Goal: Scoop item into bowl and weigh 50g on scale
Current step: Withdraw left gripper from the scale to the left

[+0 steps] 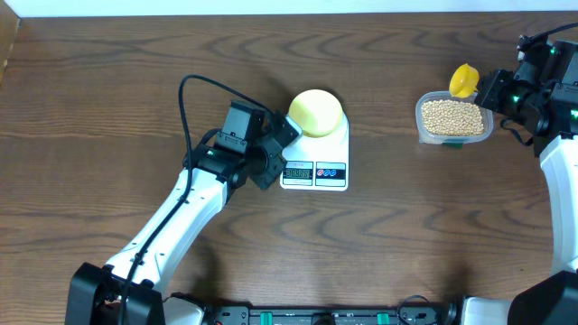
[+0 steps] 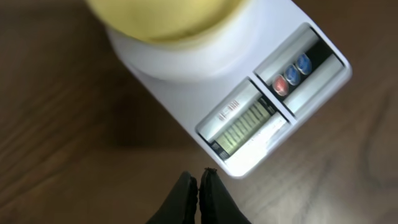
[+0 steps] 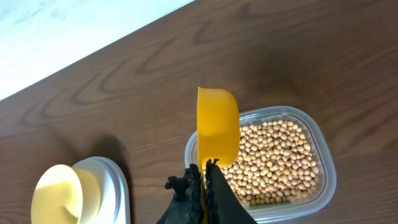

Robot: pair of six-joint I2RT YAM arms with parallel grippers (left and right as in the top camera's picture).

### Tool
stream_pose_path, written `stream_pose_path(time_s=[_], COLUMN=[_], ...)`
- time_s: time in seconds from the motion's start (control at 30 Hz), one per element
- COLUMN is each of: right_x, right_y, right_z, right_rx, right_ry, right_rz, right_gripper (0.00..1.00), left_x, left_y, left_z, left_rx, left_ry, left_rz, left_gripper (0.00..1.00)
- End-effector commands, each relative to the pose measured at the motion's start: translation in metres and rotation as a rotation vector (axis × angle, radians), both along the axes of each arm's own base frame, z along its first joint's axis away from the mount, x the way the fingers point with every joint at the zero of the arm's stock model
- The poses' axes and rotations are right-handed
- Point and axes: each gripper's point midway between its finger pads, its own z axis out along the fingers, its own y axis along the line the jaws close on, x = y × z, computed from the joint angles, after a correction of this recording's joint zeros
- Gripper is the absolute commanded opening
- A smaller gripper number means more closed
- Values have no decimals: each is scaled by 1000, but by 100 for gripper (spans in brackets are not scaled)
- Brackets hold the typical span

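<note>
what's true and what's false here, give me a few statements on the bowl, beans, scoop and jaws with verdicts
1. The bowl sits on the scale. True.
2. The beans are piled in the bowl. False: they lie in the clear tub; none show in the bowl.
3. The right gripper has its jaws shut on the yellow scoop. True.
4. The left gripper has its jaws wide open. False: they are shut, holding nothing, near the scale's display.
</note>
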Motion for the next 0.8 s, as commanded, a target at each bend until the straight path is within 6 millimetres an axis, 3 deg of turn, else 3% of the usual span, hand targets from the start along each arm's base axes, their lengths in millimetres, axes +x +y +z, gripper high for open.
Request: stream_pose_path(time_s=[0.0, 0.4, 0.57, 0.6, 0.63, 0.77], right_x=[2, 1, 0, 0, 0, -1], right_y=[-2, -3, -3, -3, -3, -3], right_z=[12, 11, 10, 10, 10, 9], right_rx=[-18, -31, -29, -29, -29, -27], right_ry=[-31, -24, -21, -20, -19, -13], right_rz=[1, 3, 3, 3, 3, 3], right_gripper=[1, 1, 1, 1, 1, 1], left_x=[-12, -11, -10, -9, -10, -9], left_y=[-4, 22, 23, 23, 23, 24], left_z=[-5, -4, -3, -3, -3, -4], left_rx=[11, 52, 58, 57, 58, 60], left_ry=[17, 11, 4, 3, 3, 3], left_rz=[-108, -121, -128, -128, -128, -127], left_gripper=[8, 8, 8, 47, 98, 98])
